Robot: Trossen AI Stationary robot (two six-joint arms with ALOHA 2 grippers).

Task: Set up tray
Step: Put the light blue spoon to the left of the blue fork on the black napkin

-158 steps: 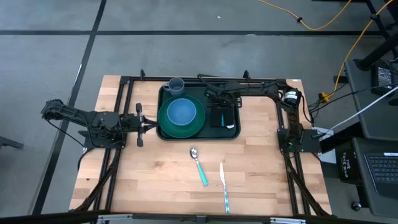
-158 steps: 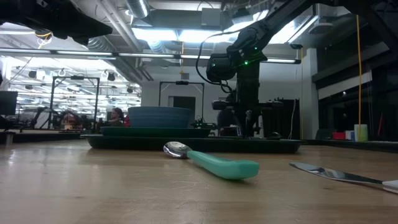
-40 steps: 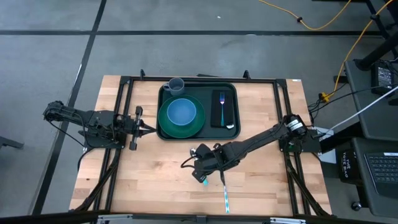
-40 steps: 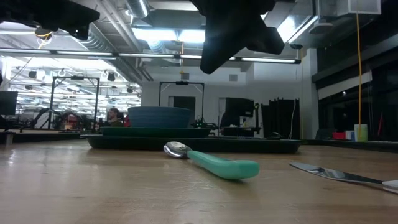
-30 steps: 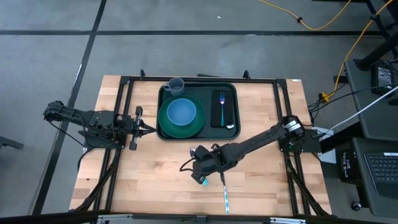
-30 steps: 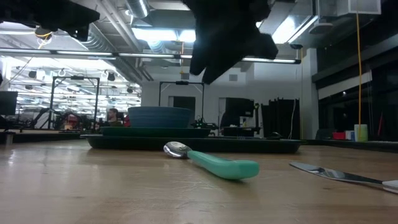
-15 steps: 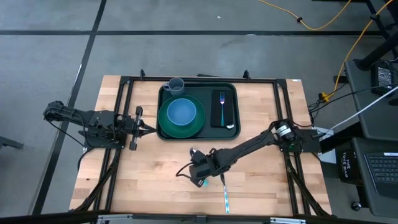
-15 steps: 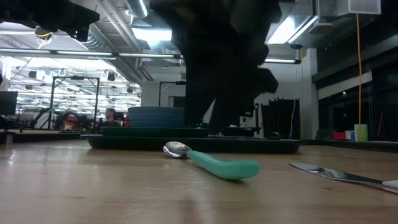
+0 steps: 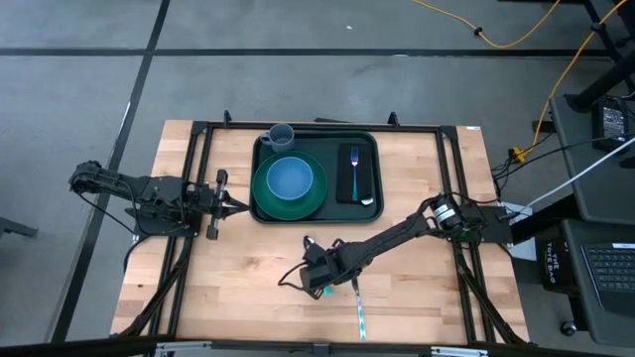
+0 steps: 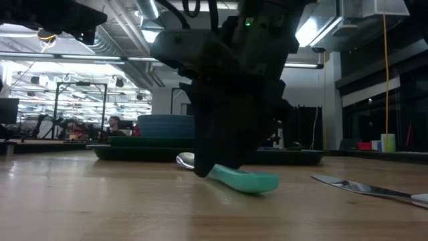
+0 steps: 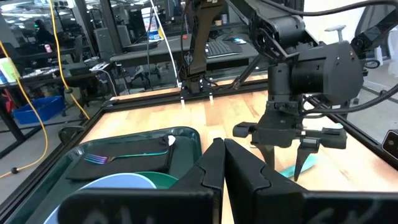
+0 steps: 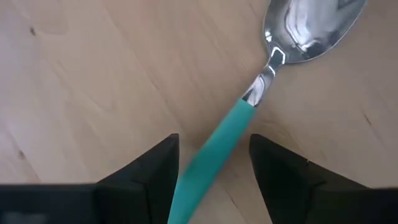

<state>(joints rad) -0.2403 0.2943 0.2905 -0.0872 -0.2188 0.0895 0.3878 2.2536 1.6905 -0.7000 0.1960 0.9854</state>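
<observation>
The dark tray (image 9: 333, 211) lies at the table's far middle. It carries a green plate (image 9: 264, 194) with a blue bowl (image 9: 290, 178), a grey cup (image 9: 281, 135) and a black napkin (image 9: 364, 184) with a fork (image 9: 354, 164) on it. A teal-handled spoon (image 12: 268, 73) lies flat on the wood nearer the front. My right gripper (image 12: 213, 140) is down over it and open, one finger on either side of the teal handle (image 12: 217, 146), with a gap to each. My left gripper (image 9: 230, 204) waits shut, left of the tray.
A teal-handled knife (image 9: 357, 305) lies on the wood just right of the spoon, close to my right gripper (image 9: 319, 278). Bare wood stretches along the front and the left of the table. The low view shows the spoon's handle (image 10: 249, 180) beside the lowered fingers.
My right gripper has come over from low above the tray to the spoon, moving toward the near edge, until its fingers stand on either side of the handle. The spoon has stayed where it was.
</observation>
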